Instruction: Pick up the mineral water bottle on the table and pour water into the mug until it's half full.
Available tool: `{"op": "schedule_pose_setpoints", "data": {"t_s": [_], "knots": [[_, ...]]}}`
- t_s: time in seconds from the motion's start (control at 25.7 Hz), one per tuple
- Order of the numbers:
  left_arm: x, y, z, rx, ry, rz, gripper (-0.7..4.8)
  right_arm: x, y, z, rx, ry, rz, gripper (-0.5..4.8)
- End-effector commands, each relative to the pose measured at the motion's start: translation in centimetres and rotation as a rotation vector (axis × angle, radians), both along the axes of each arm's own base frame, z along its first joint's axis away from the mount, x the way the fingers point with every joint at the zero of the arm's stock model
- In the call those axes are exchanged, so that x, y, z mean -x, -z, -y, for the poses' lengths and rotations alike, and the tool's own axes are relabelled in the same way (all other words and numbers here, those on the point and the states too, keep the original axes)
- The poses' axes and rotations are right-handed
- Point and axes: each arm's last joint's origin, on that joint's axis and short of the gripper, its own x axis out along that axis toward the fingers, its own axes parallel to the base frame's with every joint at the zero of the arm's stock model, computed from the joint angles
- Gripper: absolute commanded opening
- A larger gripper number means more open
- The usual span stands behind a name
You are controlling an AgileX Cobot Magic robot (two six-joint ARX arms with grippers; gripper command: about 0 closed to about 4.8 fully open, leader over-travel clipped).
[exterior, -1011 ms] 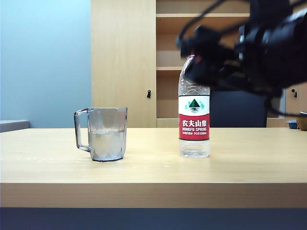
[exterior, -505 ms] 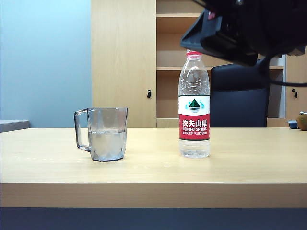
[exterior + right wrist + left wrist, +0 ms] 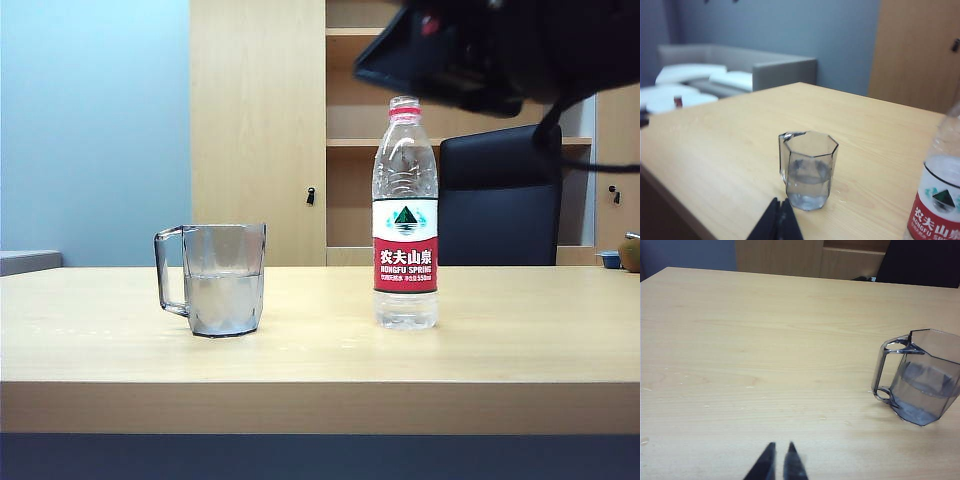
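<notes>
- Right hand (image 3: 777, 220) has its fingers pressed together, holding nothing, raised above the mineral water bottle (image 3: 405, 215).
- Left hand (image 3: 779, 462) hovers low over the table (image 3: 320, 360), its fingers nearly together and empty, apart from the mug (image 3: 212, 279).
- Bottle stands upright, right of the mug.
- Water (image 3: 225, 300) fills the mug about halfway.

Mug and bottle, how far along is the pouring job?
Done: the mug holds water to about half, and the mineral water bottle stands upright on the table. In hand: nothing; the right claw is shut, empty, above the table; the left claw hovers nearly shut. Left: seemingly only retreating.
</notes>
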Motion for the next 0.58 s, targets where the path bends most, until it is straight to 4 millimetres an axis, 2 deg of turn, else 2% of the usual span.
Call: {"op": "schedule_pose_setpoints", "data": {"t_s": [0.04,0.43,0.58], "knots": [[0.0,0.1,0.0,-0.004,-0.003,-0.022,0.26,-0.1,0.3,-0.1,0.085,0.024,0.006,0.59],[0.0,0.2,0.0,-0.004,-0.002,-0.028,0.26,-0.1,0.7,-0.1,0.108,0.021,-0.013,0.62],[0.0,0.2,0.0,-0.004,-0.003,-0.028,0.26,-0.8,0.4,1.3,0.187,0.134,-0.035,0.62]]}}
